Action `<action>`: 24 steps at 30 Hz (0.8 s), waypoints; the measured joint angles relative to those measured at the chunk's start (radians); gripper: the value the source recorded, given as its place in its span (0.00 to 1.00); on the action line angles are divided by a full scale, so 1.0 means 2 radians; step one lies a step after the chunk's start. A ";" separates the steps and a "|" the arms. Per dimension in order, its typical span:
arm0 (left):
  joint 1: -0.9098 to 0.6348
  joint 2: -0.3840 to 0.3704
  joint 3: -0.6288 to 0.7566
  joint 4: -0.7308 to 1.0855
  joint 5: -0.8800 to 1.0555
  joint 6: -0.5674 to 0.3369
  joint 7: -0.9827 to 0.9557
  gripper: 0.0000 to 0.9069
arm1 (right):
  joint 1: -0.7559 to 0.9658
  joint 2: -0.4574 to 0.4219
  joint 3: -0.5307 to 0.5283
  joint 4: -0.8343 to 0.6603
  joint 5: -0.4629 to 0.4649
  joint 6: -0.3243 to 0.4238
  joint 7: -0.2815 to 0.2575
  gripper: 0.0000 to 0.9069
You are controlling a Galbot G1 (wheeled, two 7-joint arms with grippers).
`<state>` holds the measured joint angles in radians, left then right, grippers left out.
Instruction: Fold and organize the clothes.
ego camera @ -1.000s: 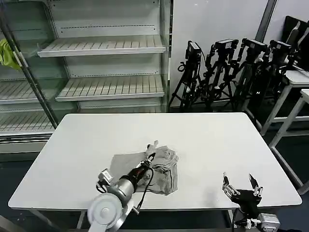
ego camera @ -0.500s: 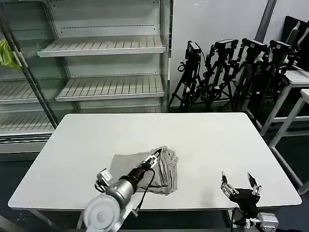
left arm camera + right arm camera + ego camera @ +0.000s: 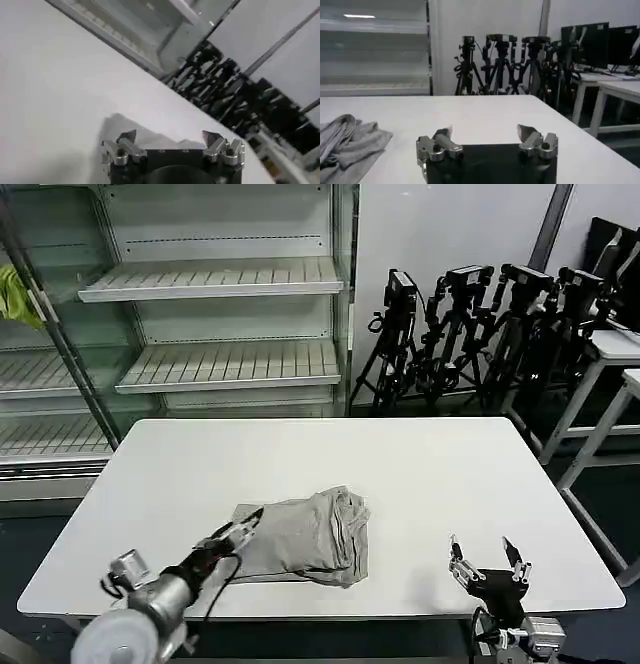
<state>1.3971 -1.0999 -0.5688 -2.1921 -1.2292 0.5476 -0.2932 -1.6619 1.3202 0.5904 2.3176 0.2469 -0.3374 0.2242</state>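
Head view. One white tabletop [image 3: 420, 474]. On it, toward the near edge and left of centre, one heap of light grey clothes [image 3: 305, 536], loosely folded over, thicker and bunched at its right side, flatter at its left. Whether the heap is one shirt or two lying together cannot be told; no print or stripe is visible. Judged soft, light and limp: it will sag and slide on the smooth top rather than hold a shape, so it is best taken at a free edge or corner, such as the flat left hem, and not in the bunched middle. One left gripper [image 3: 243, 529], over the tabletop at the heap's left edge, fingers parted, holding nothing; whether they touch the cloth cannot be told. One right gripper [image 3: 482, 556], well apart from the heap near the front right of the tabletop, fingers spread wide, empty, idle. Behind: one shelving unit [image 3: 215, 284], one yellow-green cloth [image 3: 17, 296] hanging at its left, a row of black tripods [image 3: 480, 334].

Left wrist view. Left gripper [image 3: 170, 141]: two fingers spread wide, nothing between them. Beyond them a pale patch on the white tabletop [image 3: 45, 95], likely the clothes, not certain.

Right wrist view. Right gripper [image 3: 484, 134]: two fingers wide apart, empty, above the tabletop [image 3: 485, 112]. The grey clothes [image 3: 347, 142] lie off to one side in soft rolled folds, clear of the fingers. Tripods [image 3: 505, 65] stand beyond the table's far edge.
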 measured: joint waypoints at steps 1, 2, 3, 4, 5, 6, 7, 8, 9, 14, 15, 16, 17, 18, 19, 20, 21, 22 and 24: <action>0.004 0.004 -0.005 0.003 0.000 0.002 0.004 1.00 | 0.001 -0.001 0.000 -0.001 0.000 0.000 0.000 1.00; 0.007 0.007 -0.009 0.008 -0.001 0.003 0.008 1.00 | 0.001 -0.001 0.001 -0.001 0.000 0.000 0.000 1.00; 0.010 0.010 -0.013 0.011 -0.001 0.004 0.012 1.00 | 0.002 -0.002 0.001 -0.001 0.001 0.000 0.000 1.00; 0.012 0.013 -0.016 0.015 -0.002 0.005 0.015 1.00 | 0.002 -0.003 0.002 -0.001 0.002 -0.001 0.000 1.00; 0.014 0.015 -0.018 0.019 -0.003 0.006 0.019 1.00 | 0.002 -0.004 0.003 0.000 0.003 -0.001 0.000 1.00; 0.015 0.016 -0.019 0.024 -0.004 0.007 0.022 1.00 | 0.002 -0.005 0.004 0.000 0.004 -0.002 0.000 1.00; 0.016 0.017 -0.019 0.029 -0.004 0.008 0.025 1.00 | 0.002 -0.006 0.005 0.001 0.004 -0.003 0.000 1.00; 0.017 0.018 -0.019 0.034 -0.004 0.009 0.028 1.00 | 0.002 -0.006 0.006 0.002 0.005 -0.004 0.000 1.00; 0.017 0.018 -0.019 0.039 -0.004 0.010 0.030 1.00 | 0.002 -0.007 0.007 0.003 0.005 -0.004 0.000 1.00; 0.009 0.014 -0.009 0.066 -0.004 0.011 0.039 1.00 | -0.002 -0.009 0.013 0.007 0.007 -0.004 0.000 1.00; 0.006 0.013 -0.007 0.070 -0.005 0.011 0.041 1.00 | -0.004 -0.009 0.014 0.009 0.007 -0.004 0.000 1.00; 0.003 0.011 -0.004 0.074 -0.006 0.011 0.042 1.00 | -0.005 -0.009 0.016 0.009 0.008 -0.004 0.000 1.00; 0.000 0.010 -0.001 0.077 -0.007 0.011 0.043 1.00 | -0.006 -0.010 0.017 0.010 0.008 -0.004 0.000 1.00; -0.003 0.007 0.002 0.080 -0.009 0.011 0.044 1.00 | -0.007 -0.010 0.018 0.011 0.008 -0.004 0.000 1.00; -0.006 0.005 0.005 0.082 -0.011 0.011 0.044 1.00 | -0.009 -0.010 0.019 0.012 0.009 -0.004 0.000 1.00; -0.009 0.003 0.009 0.084 -0.013 0.011 0.045 1.00 | -0.010 -0.010 0.020 0.013 0.009 -0.004 0.000 1.00; -0.013 0.000 0.014 0.086 -0.016 0.011 0.045 1.00 | -0.011 -0.010 0.021 0.014 0.009 -0.004 0.000 1.00; -0.016 -0.002 0.017 0.088 -0.018 0.011 0.045 1.00 | -0.012 -0.010 0.022 0.015 0.010 -0.004 0.000 1.00; -0.023 -0.007 0.026 0.090 -0.022 0.011 0.046 1.00 | -0.013 -0.010 0.024 0.016 0.010 -0.004 0.000 1.00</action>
<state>1.3507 -1.1140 -0.5168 -2.0115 -1.2732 0.5697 -0.2013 -1.6888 1.3006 0.6378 2.3499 0.2662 -0.3447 0.2240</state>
